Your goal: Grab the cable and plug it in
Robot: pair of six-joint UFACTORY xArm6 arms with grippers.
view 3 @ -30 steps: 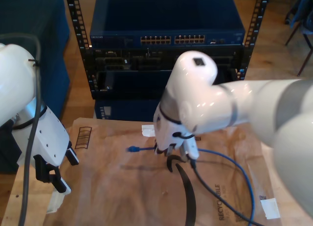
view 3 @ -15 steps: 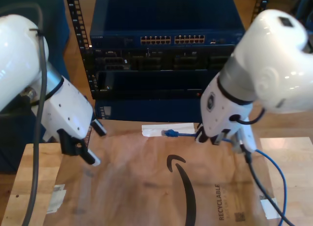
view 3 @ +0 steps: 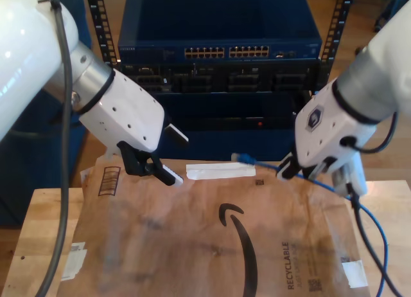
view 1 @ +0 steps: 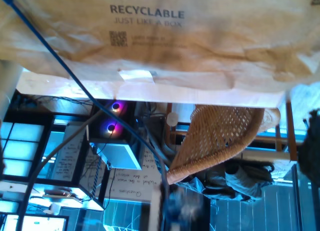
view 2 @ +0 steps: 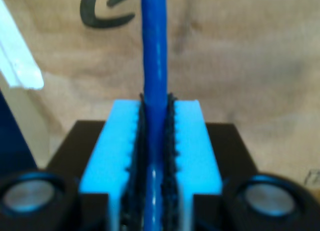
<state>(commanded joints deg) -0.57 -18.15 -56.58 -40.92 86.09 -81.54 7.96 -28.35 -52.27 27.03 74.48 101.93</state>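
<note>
Second wrist view: my second end effector point(view 2: 155, 141) is clamped on the cable point(view 2: 154, 61), blue pads pinching it. Exterior view has that end effector point(view 3: 287, 171) at its right, plug end raised above the brown paper point(view 3: 192, 245), before the rack point(view 3: 218, 53). My first end effector point(view 3: 149, 168), at the exterior view's left, hangs spread apart, holding nothing.

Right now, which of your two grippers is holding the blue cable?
My second gripper: the blue cable is pinched between its blue-padded jaws. It is the one at the exterior view's right; the other arm's gripper holds nothing.
</note>
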